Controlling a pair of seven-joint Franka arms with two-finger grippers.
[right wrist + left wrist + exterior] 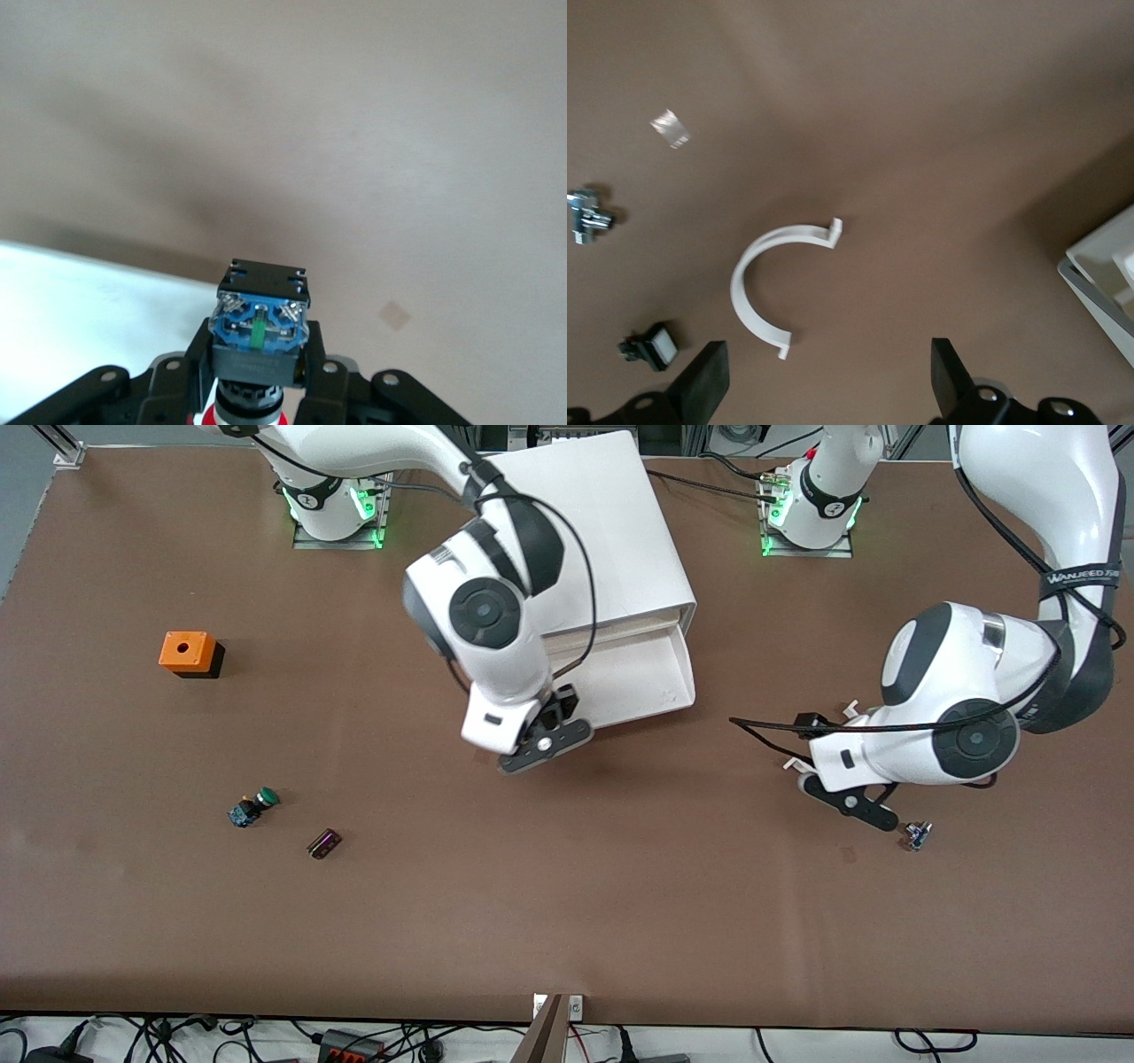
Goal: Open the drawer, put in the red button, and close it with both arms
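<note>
My right gripper (542,742) (259,376) is shut on the red button (259,323). Its blue-grey block points away from the wrist and the red cap shows between the fingers. It hangs at the front edge of the drawer (640,680) (71,301), which stands pulled out of the white cabinet (602,531) with its bare white floor showing. In the front view the hand hides the button. Toward the left arm's end of the table, my left gripper (861,806) (830,372) hangs open above bare table, with nothing between its fingers.
A white C-shaped clip (766,292) and a small metal part (917,834) (589,217) lie under the left hand. Toward the right arm's end are a green-capped button (255,804), a small dark block (324,843) and an orange cube (188,653).
</note>
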